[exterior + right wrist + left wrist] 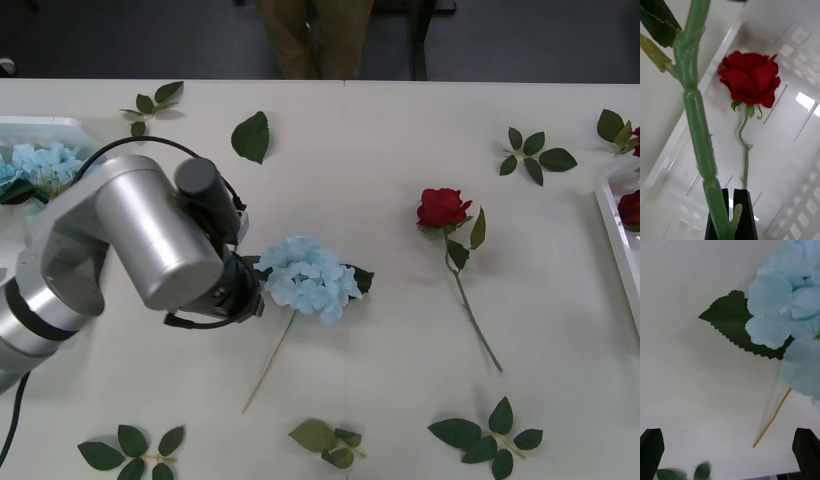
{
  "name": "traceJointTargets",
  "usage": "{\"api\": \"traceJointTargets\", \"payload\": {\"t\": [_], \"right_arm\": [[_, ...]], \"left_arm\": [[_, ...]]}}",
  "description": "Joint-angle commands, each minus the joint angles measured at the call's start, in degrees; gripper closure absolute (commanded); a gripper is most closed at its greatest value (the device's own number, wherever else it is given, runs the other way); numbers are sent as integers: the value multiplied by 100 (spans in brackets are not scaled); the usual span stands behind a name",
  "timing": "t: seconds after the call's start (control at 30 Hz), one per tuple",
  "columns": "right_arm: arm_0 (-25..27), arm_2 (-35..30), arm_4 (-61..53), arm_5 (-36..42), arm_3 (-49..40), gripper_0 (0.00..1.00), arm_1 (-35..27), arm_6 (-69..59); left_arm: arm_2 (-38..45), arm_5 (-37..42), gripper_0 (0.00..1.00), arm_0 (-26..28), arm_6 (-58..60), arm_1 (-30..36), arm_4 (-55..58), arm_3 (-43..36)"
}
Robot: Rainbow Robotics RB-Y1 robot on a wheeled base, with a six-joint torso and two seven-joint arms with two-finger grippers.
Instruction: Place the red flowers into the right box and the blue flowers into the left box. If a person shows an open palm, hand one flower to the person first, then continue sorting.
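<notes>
White table (400, 130), scattered with loose leaf sprigs (485, 432). Left gripper (730, 450) low over table centre-left, black fingers (651, 450) spread wide, holding nothing, just left of a blue hydrangea (305, 277) lying flat with stem pointing near-left. More blue flowers (40, 165) already in left box (55, 124), far left. One red rose (443, 208) lying on table right of centre, stem toward near right. Right gripper (732, 213) over right box (797, 150), jaws pinched tight on a second red rose's stem (745, 165), bloom hanging above tray floor. Another red bloom (630, 208) inside right box at right edge.
</notes>
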Motion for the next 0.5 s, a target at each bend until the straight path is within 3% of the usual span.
{"api": "traceJointTargets", "payload": {"t": [0.03,0.33,0.5], "right_arm": [[545,-314,94,143,129,100,-239,-706],[1600,-437,-644,-296,6,100,-142,-1023],[1609,-464,-636,-305,-12,100,-107,-1040]], "left_arm": [[-987,-109,0,-390,822,-412,-916,-180],[-1839,-575,0,-408,1420,-482,-1188,-154],[-2270,-909,0,-408,1569,-455,-1575,57]]}}
